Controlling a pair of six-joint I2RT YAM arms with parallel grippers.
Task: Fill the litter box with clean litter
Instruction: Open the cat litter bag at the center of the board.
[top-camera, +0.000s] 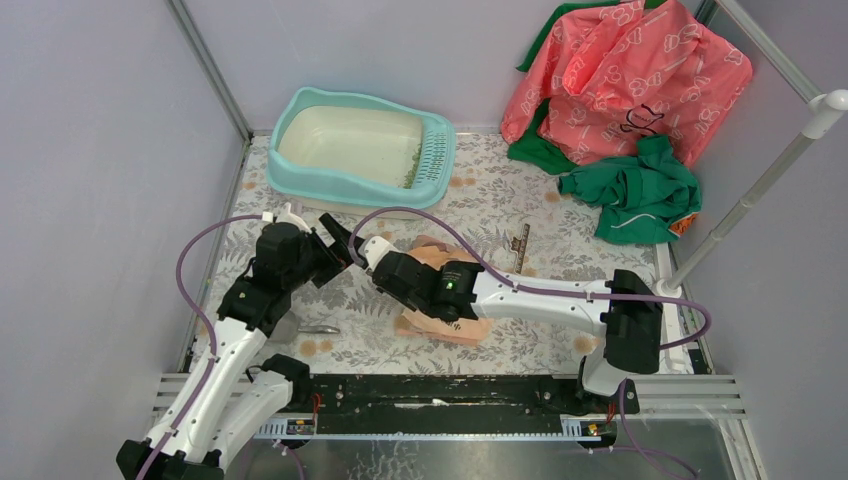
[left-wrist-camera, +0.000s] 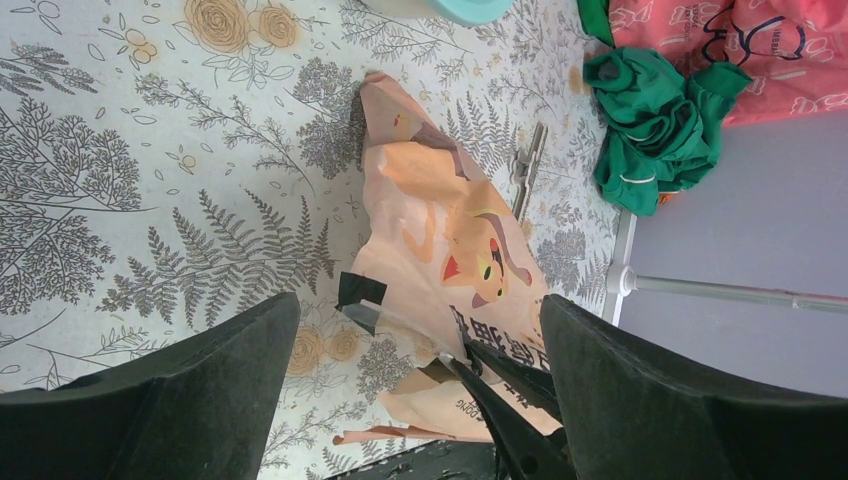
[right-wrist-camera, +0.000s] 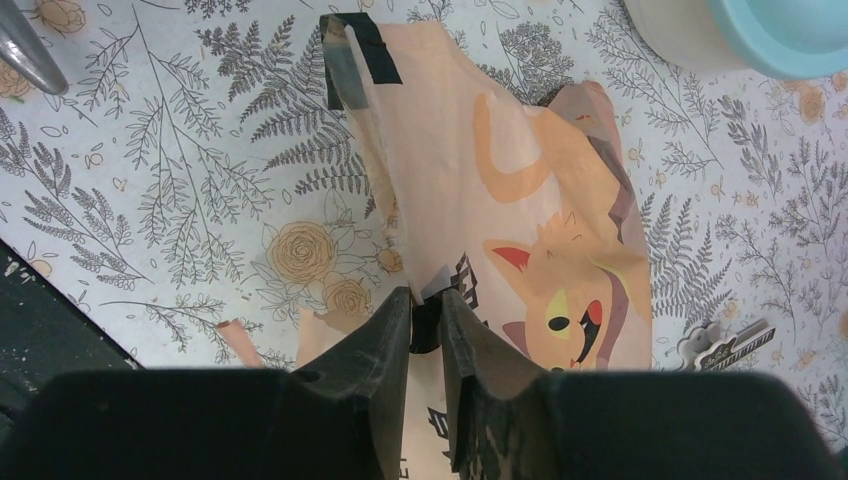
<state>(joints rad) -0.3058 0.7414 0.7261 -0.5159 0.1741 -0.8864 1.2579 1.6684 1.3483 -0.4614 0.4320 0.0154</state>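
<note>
Table (top-camera: 560, 215) with fern-print cover, seen from above and from both wrists. Litter box (top-camera: 340, 175) stands at the far edge, left of centre, close to the left gripper; we see its basin almost bare. Bag (top-camera: 455, 328) of peach paper stands up off the cover between the box and the arm bases, partly under the right arm, with black tape at one corner. Left gripper (left-wrist-camera: 418, 305) hangs to the left of the bag with fingers spread wide, holding nothing. Right gripper (right-wrist-camera: 425, 300) has its fingers drawn nearly together on a raised fold at the bag's edge, pinching the paper. Litter (top-camera: 410, 172) shows only as a thin green scatter against the grille end of the basin; the rest, we judge, is inside the bag. Step in hand, as we read it: securing the bag for lifting. To do it well, we would set the pinch deep on the fold, since thin paper may tear or slip, bring the spread left fingers onto a second edge before raising, and tip only once the bag is over the basin
</note>
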